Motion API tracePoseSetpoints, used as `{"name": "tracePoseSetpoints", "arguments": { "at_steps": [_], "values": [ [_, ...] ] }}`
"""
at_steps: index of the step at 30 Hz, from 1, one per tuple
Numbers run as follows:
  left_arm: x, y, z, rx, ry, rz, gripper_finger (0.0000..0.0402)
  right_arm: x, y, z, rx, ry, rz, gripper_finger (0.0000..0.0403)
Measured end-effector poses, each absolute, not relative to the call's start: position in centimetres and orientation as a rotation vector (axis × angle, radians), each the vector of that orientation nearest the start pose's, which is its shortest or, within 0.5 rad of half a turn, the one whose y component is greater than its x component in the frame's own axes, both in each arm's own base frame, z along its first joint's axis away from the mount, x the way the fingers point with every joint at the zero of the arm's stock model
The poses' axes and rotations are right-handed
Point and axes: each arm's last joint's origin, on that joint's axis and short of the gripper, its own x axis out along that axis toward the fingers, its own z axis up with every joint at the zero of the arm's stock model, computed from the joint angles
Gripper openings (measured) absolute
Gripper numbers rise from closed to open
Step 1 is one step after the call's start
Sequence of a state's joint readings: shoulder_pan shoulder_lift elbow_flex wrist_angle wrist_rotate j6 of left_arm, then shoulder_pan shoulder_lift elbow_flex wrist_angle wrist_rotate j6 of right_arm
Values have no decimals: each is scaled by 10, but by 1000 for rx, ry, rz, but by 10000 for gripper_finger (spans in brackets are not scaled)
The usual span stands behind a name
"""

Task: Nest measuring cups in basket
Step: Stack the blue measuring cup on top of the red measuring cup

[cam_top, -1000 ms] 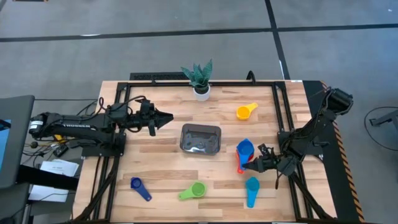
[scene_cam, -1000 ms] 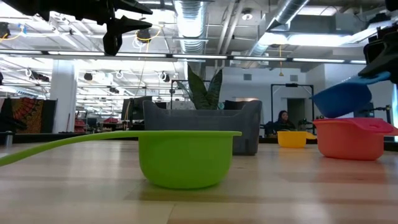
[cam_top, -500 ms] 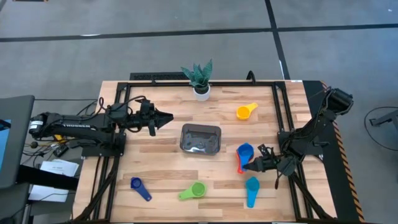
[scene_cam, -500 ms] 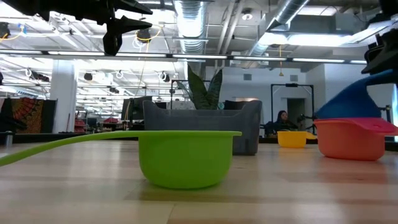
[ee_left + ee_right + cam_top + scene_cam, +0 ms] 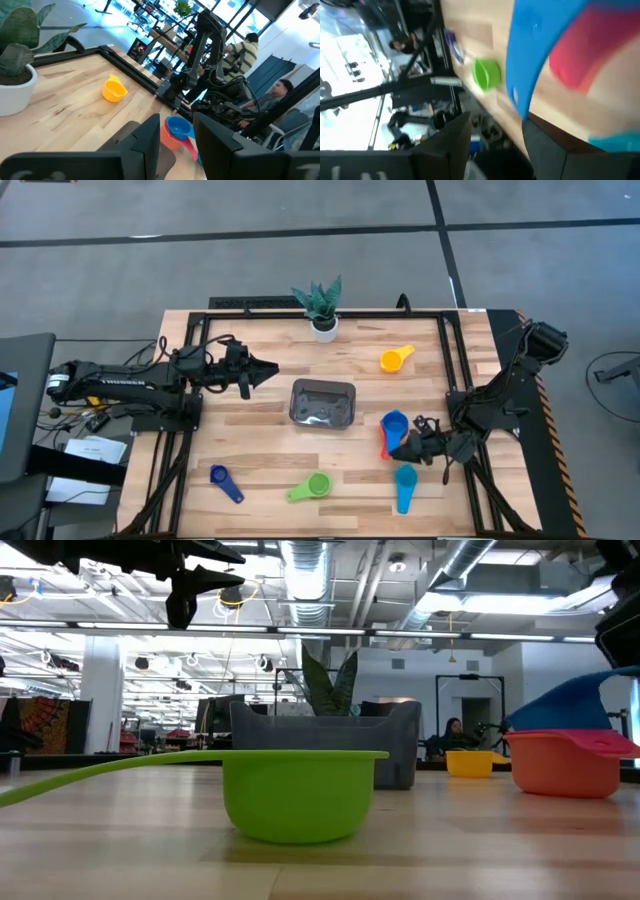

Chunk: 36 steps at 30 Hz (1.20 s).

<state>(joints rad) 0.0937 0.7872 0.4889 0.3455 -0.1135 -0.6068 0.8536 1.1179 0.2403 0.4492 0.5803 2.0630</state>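
A blue measuring cup lies tilted inside a red cup to the right of the basket, its rim leaning on the red cup's rim. My right gripper stands open just near of them. In the right wrist view its fingers stand apart, short of the blue cup's handle. My left gripper hovers open above the table, left of the basket. The basket looks empty of cups.
Loose cups lie on the table: yellow at the far right, light blue near my right gripper, green and dark blue along the near edge. A potted plant stands at the far edge.
My right gripper has lowered the blue cup into the red cup, opened and let go. The blue cup now rests tilted in the red one, and the gripper has drawn slightly back toward the near edge.
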Motion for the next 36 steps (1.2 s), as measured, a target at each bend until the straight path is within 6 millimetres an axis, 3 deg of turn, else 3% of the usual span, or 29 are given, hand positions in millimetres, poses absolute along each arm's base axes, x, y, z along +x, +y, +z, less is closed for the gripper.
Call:
{"name": "tracePoseSetpoints", "arguments": {
  "at_steps": [11,24,28,33,36],
  "values": [
    [181,20,280,-577,-105,187,107,142,142,163,1785,551,-217,148],
    [178,19,273,-567,-12,188,107,152,127,163,1620,711,-475,30],
    [174,19,274,-559,-11,188,107,164,124,177,1550,680,-434,7],
    [168,19,275,-539,-2,218,106,194,113,215,1272,638,-396,9],
    [168,19,273,-534,17,232,106,215,100,228,1089,731,-455,5]
  ]
}}
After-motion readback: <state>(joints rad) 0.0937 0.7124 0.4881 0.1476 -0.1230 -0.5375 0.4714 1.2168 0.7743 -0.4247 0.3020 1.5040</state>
